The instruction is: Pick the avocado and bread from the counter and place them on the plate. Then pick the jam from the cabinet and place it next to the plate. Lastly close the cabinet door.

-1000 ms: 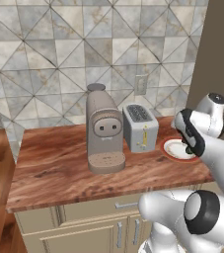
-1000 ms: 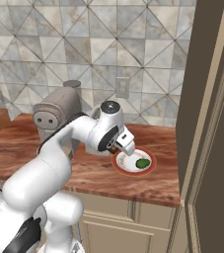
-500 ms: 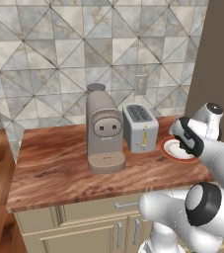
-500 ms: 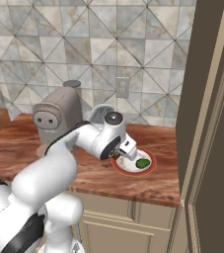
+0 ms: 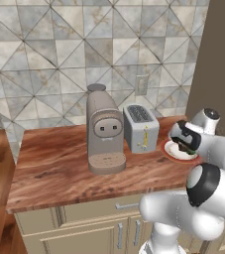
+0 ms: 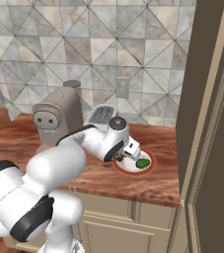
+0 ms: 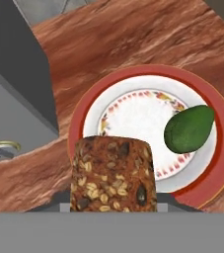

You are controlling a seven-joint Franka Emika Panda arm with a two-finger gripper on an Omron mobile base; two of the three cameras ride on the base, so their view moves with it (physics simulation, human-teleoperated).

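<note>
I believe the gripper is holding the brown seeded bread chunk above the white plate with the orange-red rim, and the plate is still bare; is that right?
Not quite. The gripper does hold the brown seeded bread chunk above the white plate with the orange-red rim, but the plate is not bare: the dark-green avocado already lies on it, as the hand view shows.

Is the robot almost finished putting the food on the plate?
Partly. The avocado already lies on the plate. The gripper is shut on the bread, holding it over the plate, not yet set down. Still left: fetch the jam from the cabinet, put it beside the plate, and close the cabinet door, which stands open.
</note>
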